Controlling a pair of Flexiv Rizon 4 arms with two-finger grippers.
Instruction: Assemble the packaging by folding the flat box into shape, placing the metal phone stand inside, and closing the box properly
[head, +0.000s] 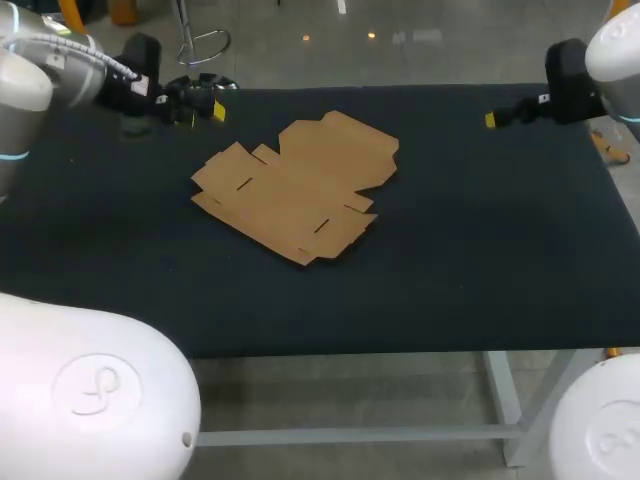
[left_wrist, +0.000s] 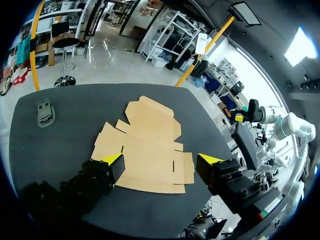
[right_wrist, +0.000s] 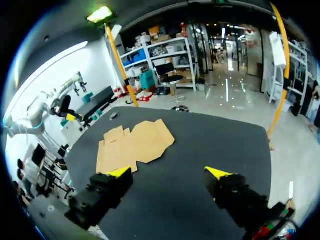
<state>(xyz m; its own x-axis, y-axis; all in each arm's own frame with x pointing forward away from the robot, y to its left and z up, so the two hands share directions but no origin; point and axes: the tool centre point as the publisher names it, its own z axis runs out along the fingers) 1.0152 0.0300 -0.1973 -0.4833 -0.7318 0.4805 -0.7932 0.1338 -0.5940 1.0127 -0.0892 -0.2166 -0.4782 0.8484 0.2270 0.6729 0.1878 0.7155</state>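
On the black matte rectangular table (head: 480, 260), the task's items lie within reach of both arms. At its centre lies the flat brown die-cut cardboard box blank (head: 300, 190), fully unfolded, with its flaps spread flush to the surface. No panel is raised, so folding is judged not yet begun. The central position likely gives each arm access to opposite flaps.

The left gripper (left_wrist: 162, 160), a two-finger unit with bright yellow tips, hangs above the far left part of the table. Its fingers are spread wide, hold nothing, and point toward the blank. The right gripper (right_wrist: 169, 172), of the same type, hangs above the far right part, well apart from the blank, with its fingers also spread wide and empty. Both stand-off poses leave the blank unobstructed for a first approach.

The small grey metal phone stand (left_wrist: 44, 112) rests on the table near the far left corner, well apart from the blank. It is probably parked there so that it does not obstruct folding before the box is formed.
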